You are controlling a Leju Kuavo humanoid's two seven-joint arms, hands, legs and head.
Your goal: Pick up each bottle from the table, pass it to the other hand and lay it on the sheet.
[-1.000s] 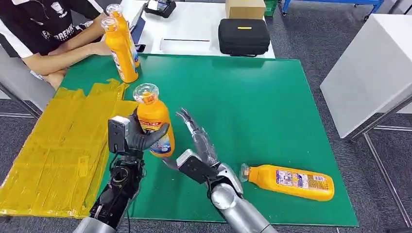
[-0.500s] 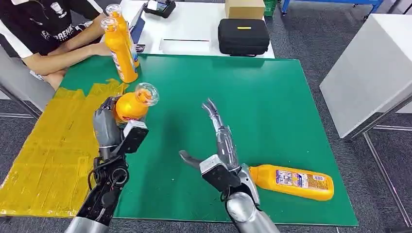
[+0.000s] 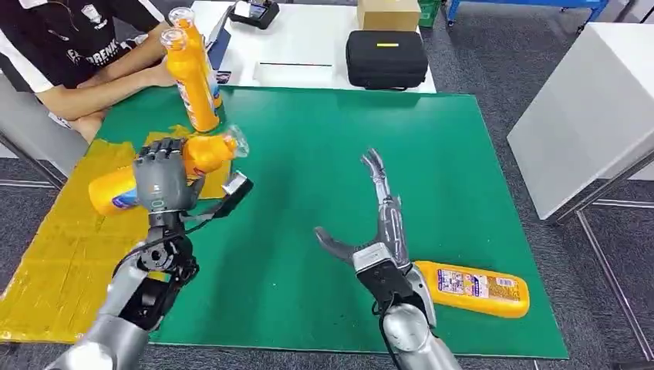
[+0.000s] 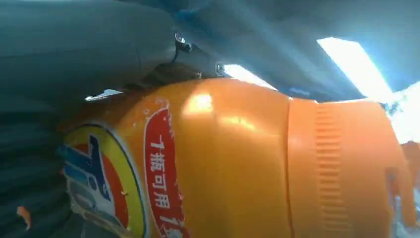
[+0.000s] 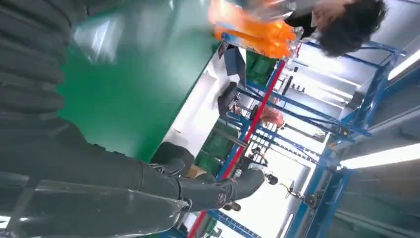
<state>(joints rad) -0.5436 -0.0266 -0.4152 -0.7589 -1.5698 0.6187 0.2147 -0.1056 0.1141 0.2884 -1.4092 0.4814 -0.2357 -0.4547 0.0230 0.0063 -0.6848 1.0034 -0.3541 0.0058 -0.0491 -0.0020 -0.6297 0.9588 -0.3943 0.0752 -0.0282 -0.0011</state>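
Note:
My left hand (image 3: 160, 183) grips an orange bottle (image 3: 202, 154) with a clear cap, turned on its side above the edge of the yellow sheet (image 3: 69, 254). The same bottle (image 4: 237, 163) fills the left wrist view, label toward the camera. My right hand (image 3: 378, 231) is open over the green mat, fingers stretched forward, holding nothing; its fingers (image 5: 208, 191) are spread in the right wrist view. A second orange bottle (image 3: 470, 288) lies on its side on the mat just right of my right wrist. Two more orange bottles (image 3: 190, 73) stand at the mat's far left corner.
A person in a dark shirt (image 3: 69, 46) sits at the far left with arms beside the standing bottles. Beyond the green mat (image 3: 347, 139) on a white table are a black case (image 3: 386, 58) and a cardboard box (image 3: 389, 13). A white table (image 3: 594, 108) stands right.
My left hand has swung the bottle left from the mat's middle and tipped it from upright onto its side over the sheet. My right hand has moved right and away from it, toward the lying bottle.

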